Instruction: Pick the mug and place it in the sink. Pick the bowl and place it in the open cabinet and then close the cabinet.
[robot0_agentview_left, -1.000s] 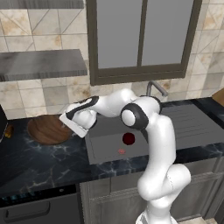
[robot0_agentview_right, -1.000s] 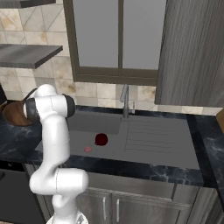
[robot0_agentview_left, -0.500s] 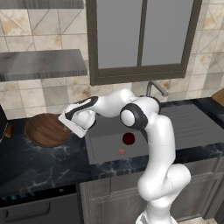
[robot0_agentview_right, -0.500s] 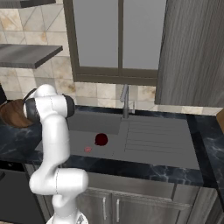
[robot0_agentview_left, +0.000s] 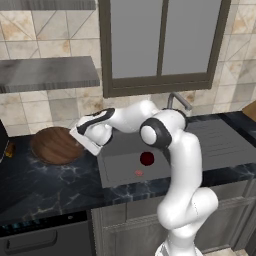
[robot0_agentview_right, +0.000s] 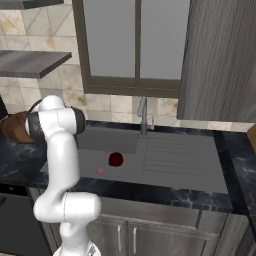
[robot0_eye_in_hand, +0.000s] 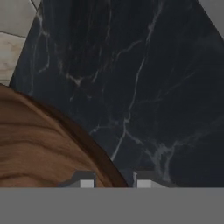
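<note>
The wooden bowl (robot0_agentview_left: 54, 145) lies on the black counter left of the sink (robot0_agentview_left: 125, 172). My gripper (robot0_agentview_left: 82, 142) reaches over the bowl's right edge. In the hand view the brown rim of the bowl (robot0_eye_in_hand: 39, 144) runs between the two fingertips, and the gripper (robot0_eye_in_hand: 113, 180) is shut on it. The dark red mug (robot0_agentview_left: 146, 158) stands upright in the sink basin, close to the red drain mark. From the right base view the mug (robot0_agentview_right: 115, 159) shows in the sink (robot0_agentview_right: 165, 165), the bowl (robot0_agentview_right: 15, 127) peeks out behind the arm, and the tall dark cabinet (robot0_agentview_right: 220, 55) hangs at the upper right.
A curved faucet (robot0_agentview_left: 177, 100) stands behind the basin under the window. A grey wall shelf (robot0_agentview_left: 47, 72) hangs above the bowl. A dark appliance (robot0_agentview_left: 2, 145) sits at the counter's far left. The ribbed drainboard (robot0_agentview_right: 175, 155) lies right of the basin.
The fingers have closed onto the bowl's rim. Arm and bowl have hardly shifted; the mug stays in the sink.
</note>
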